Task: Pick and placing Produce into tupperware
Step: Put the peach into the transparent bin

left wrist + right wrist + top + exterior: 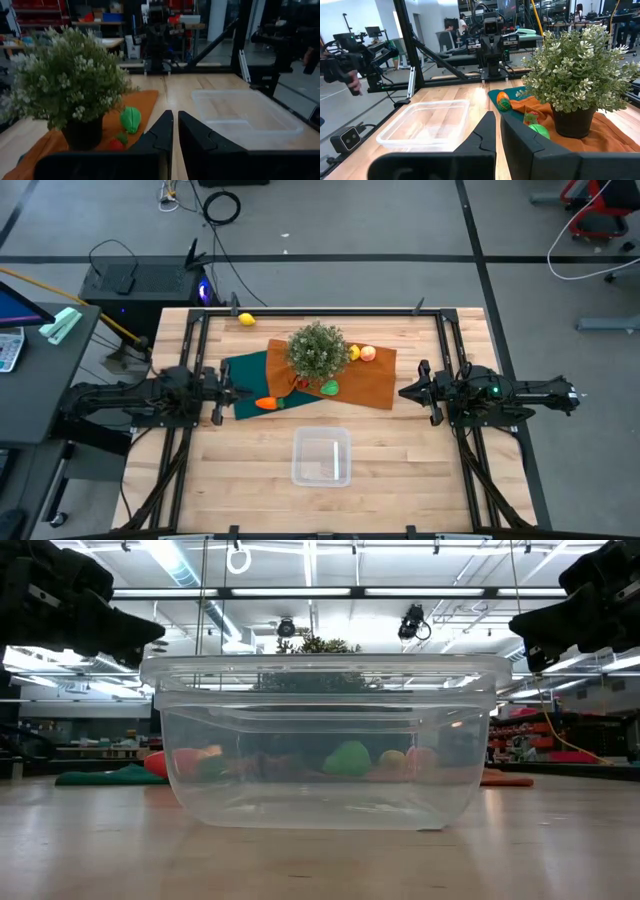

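The clear tupperware (321, 457) rests on its base near the table's near edge, with nothing in it. Beyond it an orange cloth (375, 385) and a green cloth (245, 370) lie flat. The orange carrot (267, 403) lies on the green cloth, the green piece (329, 388) on the orange one. A yellow piece (354, 352) and the peach fruit (368, 353) lie to the right of the plant. The second yellow piece (246, 319) lies on bare wood near the far edge. My left gripper (232, 392) hovers shut left of the cloths. My right gripper (405, 391) hovers shut to their right.
A bushy green plant in a dark pot (318, 350) stands on the cloths among the produce, with a small red piece (116, 144) at its foot. Black frame rails run along the table's left, right and far sides. Bare wood (420, 470) flanks the tupperware.
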You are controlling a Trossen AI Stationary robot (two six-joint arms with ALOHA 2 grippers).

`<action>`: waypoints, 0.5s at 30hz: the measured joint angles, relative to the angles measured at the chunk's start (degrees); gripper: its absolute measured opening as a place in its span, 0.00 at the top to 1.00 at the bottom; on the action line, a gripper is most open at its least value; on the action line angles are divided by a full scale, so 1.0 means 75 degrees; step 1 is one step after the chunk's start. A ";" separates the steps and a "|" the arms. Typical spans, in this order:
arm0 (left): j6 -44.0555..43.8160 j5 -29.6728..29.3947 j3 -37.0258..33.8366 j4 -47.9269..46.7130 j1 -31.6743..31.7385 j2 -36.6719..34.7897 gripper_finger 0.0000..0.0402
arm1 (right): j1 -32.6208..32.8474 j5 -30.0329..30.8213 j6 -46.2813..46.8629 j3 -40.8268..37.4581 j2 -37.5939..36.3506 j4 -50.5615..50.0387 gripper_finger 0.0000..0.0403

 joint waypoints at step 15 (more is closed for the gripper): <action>-0.3156 -0.2906 -0.0002 0.4272 0.0004 0.0003 0.97 | -0.0003 0.0023 0.0747 -0.0009 -0.0001 0.4058 1.00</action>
